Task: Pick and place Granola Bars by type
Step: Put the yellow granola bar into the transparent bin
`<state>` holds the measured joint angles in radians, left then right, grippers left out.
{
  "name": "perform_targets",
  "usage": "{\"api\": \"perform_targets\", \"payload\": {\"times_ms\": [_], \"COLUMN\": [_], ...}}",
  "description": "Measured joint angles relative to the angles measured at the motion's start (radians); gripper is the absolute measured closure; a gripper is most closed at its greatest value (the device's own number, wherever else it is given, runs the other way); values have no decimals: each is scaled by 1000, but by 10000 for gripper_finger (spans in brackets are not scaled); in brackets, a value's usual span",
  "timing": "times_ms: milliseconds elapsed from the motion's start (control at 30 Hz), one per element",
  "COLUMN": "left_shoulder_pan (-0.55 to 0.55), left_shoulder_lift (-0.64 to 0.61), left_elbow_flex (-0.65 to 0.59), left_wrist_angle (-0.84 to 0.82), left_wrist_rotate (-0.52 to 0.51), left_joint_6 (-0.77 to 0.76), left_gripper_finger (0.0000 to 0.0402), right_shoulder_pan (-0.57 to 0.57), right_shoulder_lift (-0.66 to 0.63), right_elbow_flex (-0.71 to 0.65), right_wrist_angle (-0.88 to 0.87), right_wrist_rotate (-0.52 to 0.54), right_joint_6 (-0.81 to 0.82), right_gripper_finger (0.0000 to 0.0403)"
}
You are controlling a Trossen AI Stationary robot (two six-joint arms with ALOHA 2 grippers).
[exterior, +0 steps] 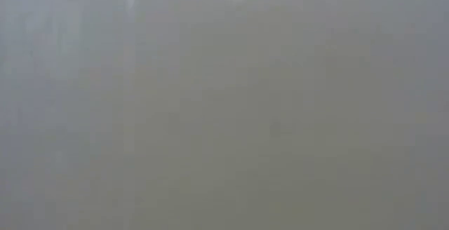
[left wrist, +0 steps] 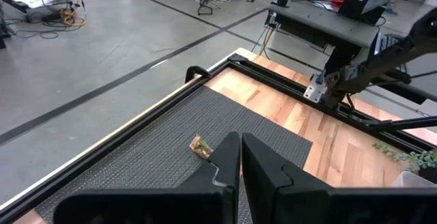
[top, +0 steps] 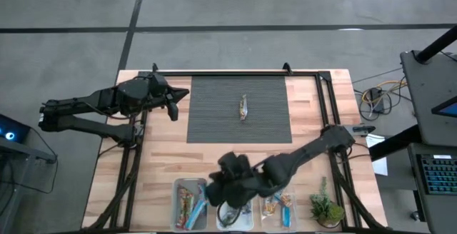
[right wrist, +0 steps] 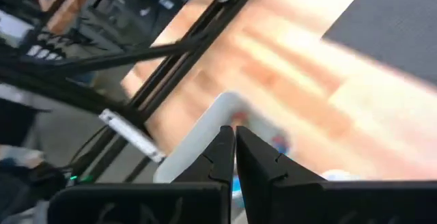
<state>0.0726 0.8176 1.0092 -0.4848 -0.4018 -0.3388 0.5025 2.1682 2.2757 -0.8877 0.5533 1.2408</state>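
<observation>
One granola bar is left lying alone in the middle of the dark ribbed mat, while the rest sit sorted in three bins along the near edge of the table. The right gripper hangs over those bins, about between the left and middle ones, its fingers pressed together with nothing between them, so a drop-off looks just finished. The left gripper waits at the mat's left edge, fingers likewise closed and empty, with the lone bar lying just ahead of it. Next, I judge, an arm must reach that bar, spread its fingers, and grasp it across its narrow width
</observation>
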Motion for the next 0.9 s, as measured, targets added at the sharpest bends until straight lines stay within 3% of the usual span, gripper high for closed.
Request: {"api": "perform_targets", "payload": {"times_ms": [500, 700, 900], "left_shoulder_pan": [0, 0, 0], "left_shoulder_lift": [-5, -11, -11], "left_elbow_flex": [0, 0, 0], "left_wrist_angle": [7, 7, 21], "left_wrist_rotate": [24, 27, 89], "left_joint_6": [35, 39, 104], "left_gripper_finger": [402, 402, 402], "right_shoulder_pan": [-139, -173, -210], "right_shoulder_lift": [-209, -384, -551], "right_elbow_flex": [-82, -309, -633], "right_wrist_angle": [-78, 34, 354], "right_wrist_rotate": [20, 60, -34], "right_joint_6": [-276, -332, -486], "right_gripper_finger": [395, 395, 395]}}
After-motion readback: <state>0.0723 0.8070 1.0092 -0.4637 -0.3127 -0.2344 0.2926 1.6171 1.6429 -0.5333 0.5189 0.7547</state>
